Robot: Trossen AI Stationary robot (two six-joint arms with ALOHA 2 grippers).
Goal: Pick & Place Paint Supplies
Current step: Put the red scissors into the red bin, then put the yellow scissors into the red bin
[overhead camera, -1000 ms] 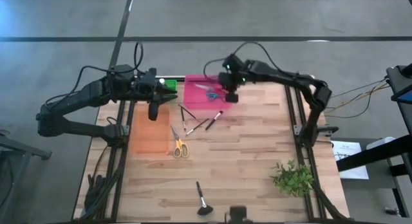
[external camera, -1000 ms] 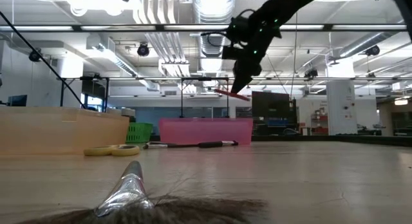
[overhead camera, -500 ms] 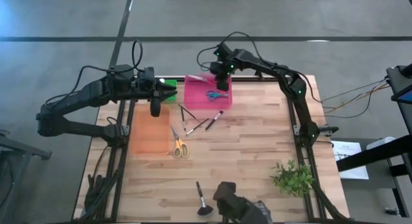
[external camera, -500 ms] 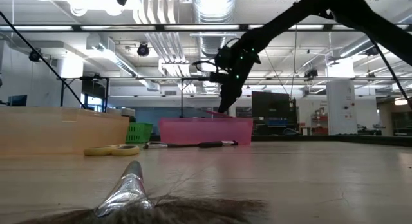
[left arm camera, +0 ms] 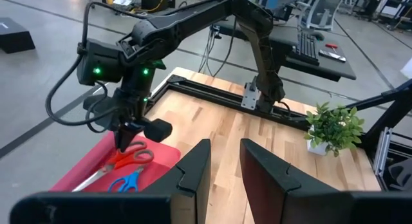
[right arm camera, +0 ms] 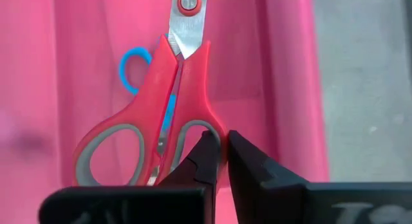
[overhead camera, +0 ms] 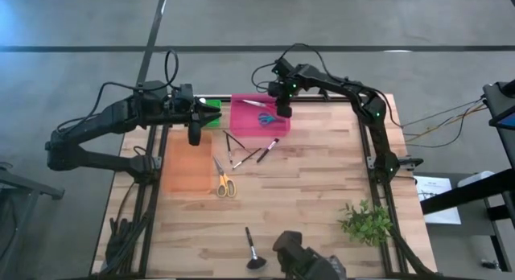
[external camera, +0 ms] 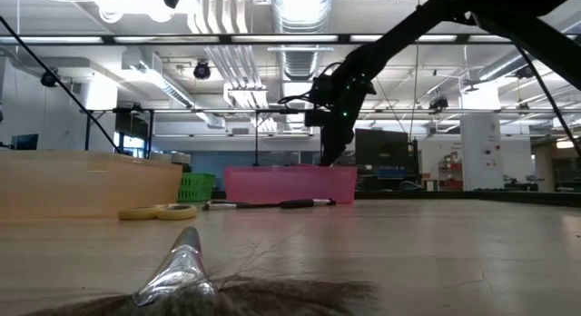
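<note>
My right gripper (overhead camera: 281,111) hangs inside the pink tray (overhead camera: 244,125) at the far edge, shut on red-handled scissors (left arm camera: 131,156). Blue-handled scissors (overhead camera: 265,117) lie on the tray's floor. Yellow scissors (overhead camera: 224,185) and several dark brushes (overhead camera: 233,148) lie flat on the wood between the trays. Another brush (overhead camera: 253,252) lies near the front edge. My left gripper (left arm camera: 225,165) hovers open over the orange tray's (overhead camera: 187,166) far end, with nothing between its fingers. My right gripper pinches the rim of one finger loop of the red scissors' handle (right arm camera: 211,118) between its two fingertips (right arm camera: 205,153). The fingers come from above, slanting steeply down. The blades (right arm camera: 185,32) point away along the fingers toward the tray floor; whether the tip rests there I cannot tell.
A small green basket (overhead camera: 211,112) stands between the two trays at the far edge. A leafy plant sprig (overhead camera: 366,222) sits at the near right. A dark shape (overhead camera: 302,264) shows at the near edge. Bare wood lies across the table's middle and right.
My right gripper has carried the red scissors toward the far edge and down, from above the pink tray to within its walls, and has stayed shut on them. A dark shape has come in at the near edge.
</note>
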